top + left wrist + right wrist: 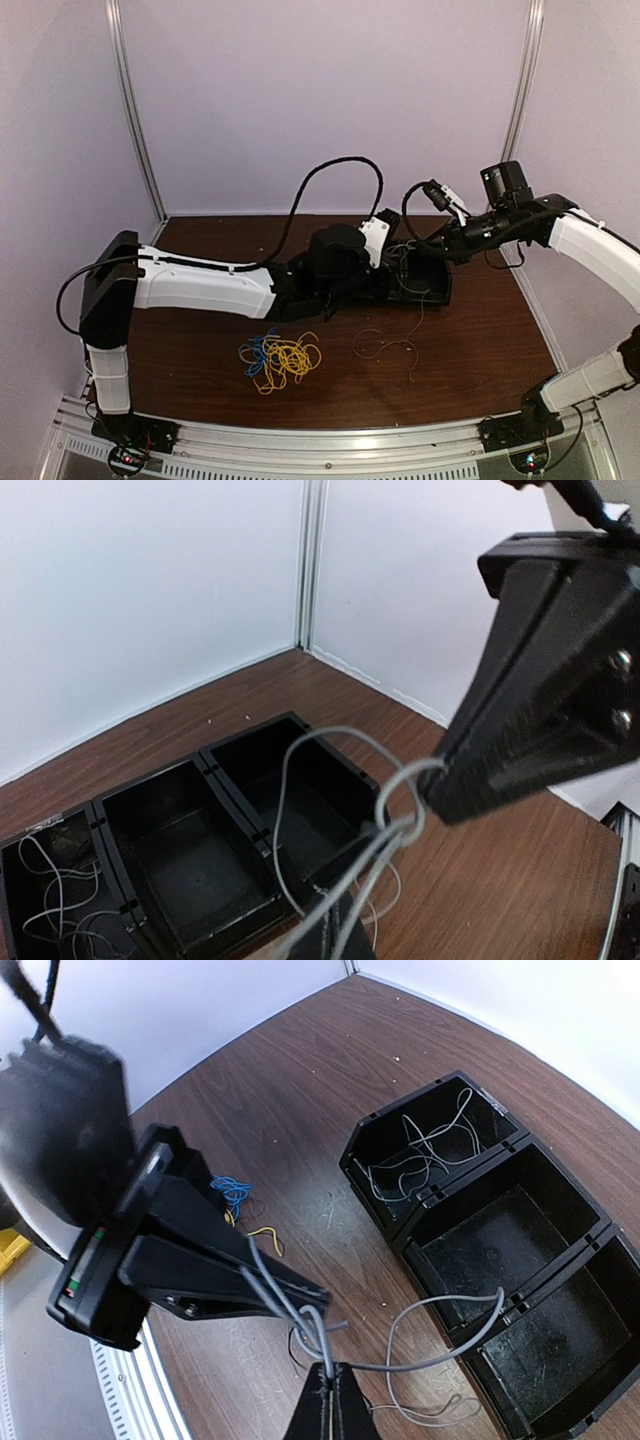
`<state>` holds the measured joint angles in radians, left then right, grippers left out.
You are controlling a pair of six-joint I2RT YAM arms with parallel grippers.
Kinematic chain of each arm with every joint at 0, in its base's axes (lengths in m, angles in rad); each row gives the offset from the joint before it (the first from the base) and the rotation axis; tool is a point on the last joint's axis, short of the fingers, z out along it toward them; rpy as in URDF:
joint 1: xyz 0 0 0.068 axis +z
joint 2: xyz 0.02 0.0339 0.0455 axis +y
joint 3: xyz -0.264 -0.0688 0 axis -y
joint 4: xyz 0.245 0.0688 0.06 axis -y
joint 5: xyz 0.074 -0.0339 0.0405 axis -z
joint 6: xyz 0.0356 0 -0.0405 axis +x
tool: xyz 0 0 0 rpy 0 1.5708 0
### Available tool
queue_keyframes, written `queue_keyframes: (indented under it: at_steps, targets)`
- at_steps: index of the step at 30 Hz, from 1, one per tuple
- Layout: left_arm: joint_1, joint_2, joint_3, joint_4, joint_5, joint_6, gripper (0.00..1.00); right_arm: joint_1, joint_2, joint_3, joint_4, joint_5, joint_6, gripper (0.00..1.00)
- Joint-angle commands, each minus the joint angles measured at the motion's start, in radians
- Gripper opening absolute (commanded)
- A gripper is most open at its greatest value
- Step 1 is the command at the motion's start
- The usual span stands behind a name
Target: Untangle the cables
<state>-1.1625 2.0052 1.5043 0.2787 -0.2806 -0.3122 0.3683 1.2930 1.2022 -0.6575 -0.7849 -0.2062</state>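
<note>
Right gripper [328,1370]: jaws closed on the grey cable [398,820], pinching a bunch of strands right at the fingertips. Left gripper [318,1298]: also closed on the same cable, its tips just above and nearly touching the right gripper's. Both hands hold the one knot in the air.

From the right gripper, one loop of the cable swings out to its right and hangs over the near rim of the black tray [400,1243]; whether it touches the rim cannot be told. The tray's far end compartment holds more thin grey wire [420,1155]; the other two look bare. Behind the left gripper, well apart on the table [480,350], lie the yellow and blue cables [280,355], bundled together, with a loose grey strand [385,345] nearer the tray.

Judgement: the step in hand is pulling the knot open.
- The grips sit very close, so little slack lies between them. Separation should be slow and level.
- If the knot tightens, one hand should probably release and regrip further along a single strand.
- The loop by the tray rim could snag, so drawing away from the tray looks safer.
</note>
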Motion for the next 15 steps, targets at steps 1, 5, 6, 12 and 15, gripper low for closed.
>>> queue_keyframes:
  at_steps: [1,5,6,12,15]
  targets:
    - [-0.004,-0.171,-0.142,0.126,0.099,0.075,0.0,-0.019,0.023,0.006,0.016,0.055,0.013,0.0]
    - [-0.005,-0.307,-0.274,0.211,0.194,0.083,0.0,-0.033,0.039,-0.003,0.024,0.073,0.015,0.0]
    - [-0.005,-0.339,-0.311,0.242,0.195,0.069,0.0,-0.035,0.042,-0.004,0.024,0.073,0.013,0.0]
    - [-0.005,-0.472,-0.42,0.359,0.163,0.036,0.0,-0.037,0.043,-0.008,0.003,0.0,-0.051,0.07]
    - [-0.002,-0.506,-0.433,0.385,0.15,0.018,0.0,-0.036,0.029,-0.01,-0.022,-0.046,-0.096,0.2]
